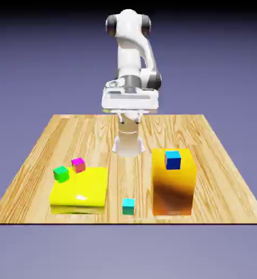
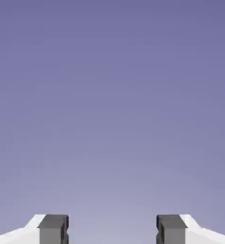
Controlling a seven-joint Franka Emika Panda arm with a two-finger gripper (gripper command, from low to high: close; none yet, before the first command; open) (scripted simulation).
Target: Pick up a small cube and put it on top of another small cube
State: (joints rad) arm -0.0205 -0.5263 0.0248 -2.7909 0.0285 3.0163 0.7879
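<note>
The small teal cube (image 1: 128, 206) rests on the wooden table (image 1: 38, 147) near its front edge, between the two blocks. The small bright blue cube (image 1: 173, 159) sits on top of a tall orange block (image 1: 173, 188) at the exterior view's right. My gripper (image 1: 129, 117) hangs high above the table's far half, well back from both cubes. In the hand view my gripper (image 2: 112, 231) stands open: two grey fingertips (image 2: 53, 228) are wide apart with only the blue-violet backdrop between them. Neither cube shows in the hand view.
A low yellow block (image 1: 81, 189) lies at the exterior view's left. On it sit a green cube (image 1: 61, 174) and a magenta cube (image 1: 78, 164). The robot's base (image 1: 128, 143) stands at the table's far middle.
</note>
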